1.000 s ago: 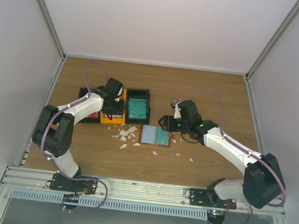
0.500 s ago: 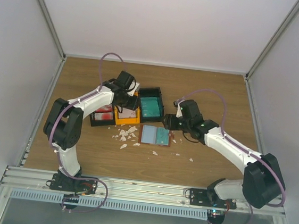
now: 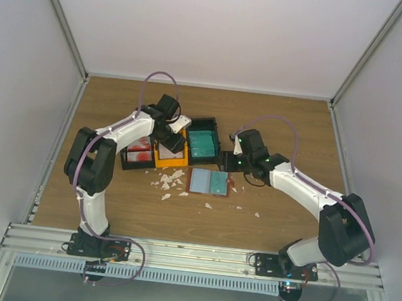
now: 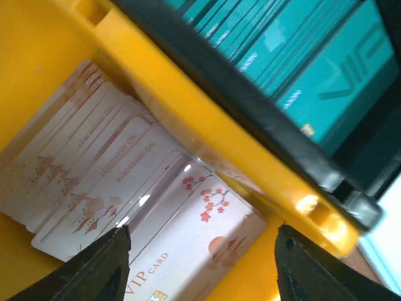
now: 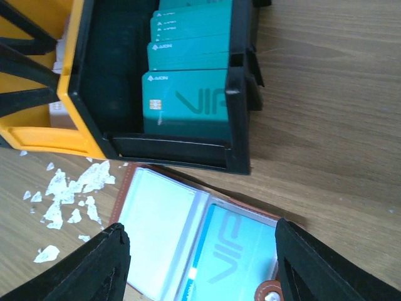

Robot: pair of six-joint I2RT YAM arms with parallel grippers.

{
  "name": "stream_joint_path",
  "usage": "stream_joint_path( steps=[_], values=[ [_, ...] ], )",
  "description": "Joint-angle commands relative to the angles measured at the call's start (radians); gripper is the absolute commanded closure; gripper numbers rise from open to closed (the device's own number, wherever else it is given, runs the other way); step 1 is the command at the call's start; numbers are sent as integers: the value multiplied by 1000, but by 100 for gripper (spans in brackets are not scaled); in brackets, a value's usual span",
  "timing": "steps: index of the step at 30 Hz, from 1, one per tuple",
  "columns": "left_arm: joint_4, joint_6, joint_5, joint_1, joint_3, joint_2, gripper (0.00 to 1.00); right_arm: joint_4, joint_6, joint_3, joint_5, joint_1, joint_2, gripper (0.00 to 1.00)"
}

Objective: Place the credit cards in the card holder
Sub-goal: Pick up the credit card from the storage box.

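Note:
The card holder lies open on the table, brown-edged with pale clear pockets; a teal card sits in its right pocket, the left pocket is empty. Teal cards fill the black bin. Pale pinkish cards with blossom prints lie in the orange bin. Red cards lie in the left black bin. My left gripper is open just above the pale cards. My right gripper is open over the card holder, holding nothing.
White scraps of debris lie on the wood left of the card holder, also in the right wrist view. The three joined bins stand at mid table. Enclosure walls surround the table; a metal rail runs along the near edge.
My left arm swung right and pushed the bins rightward, then settled over the orange bin. My right gripper stayed near the bins' right side, above the card holder.

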State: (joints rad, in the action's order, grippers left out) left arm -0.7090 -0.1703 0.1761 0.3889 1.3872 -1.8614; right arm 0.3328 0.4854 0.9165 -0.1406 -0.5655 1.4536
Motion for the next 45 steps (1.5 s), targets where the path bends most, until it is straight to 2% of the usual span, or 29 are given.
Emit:
stream_joint_path(
  steps=[1, 3, 7, 14, 23, 29, 33, 39, 45],
  values=[
    [-50, -80, 25, -28, 51, -63, 34, 14, -7, 41, -55, 9, 18, 36],
    [-59, -85, -12, -33, 55, -88, 35, 29, -11, 46, -55, 10, 25, 36],
    [-50, -82, -4, -36, 53, -93, 51, 25, -9, 43, -48, 9, 30, 36],
    [-51, -61, -62, -29, 62, -132, 50, 8, 2, 45, -57, 9, 44, 36],
    [-56, -73, -116, -1, 51, -152, 54, 10, -3, 47, -53, 9, 54, 36],
    [-69, -55, -128, 11, 64, -170, 51, 34, -25, 80, -17, 9, 113, 36],
    [-77, -40, -131, 17, 70, -169, 54, 41, -38, 101, 1, 9, 149, 36],
    [-93, -46, -86, 32, 62, -134, 63, 41, -49, 129, 6, 9, 195, 36],
    [-107, -61, -40, 43, 40, -95, 65, 41, -54, 163, 9, 8, 246, 36]
  ],
)
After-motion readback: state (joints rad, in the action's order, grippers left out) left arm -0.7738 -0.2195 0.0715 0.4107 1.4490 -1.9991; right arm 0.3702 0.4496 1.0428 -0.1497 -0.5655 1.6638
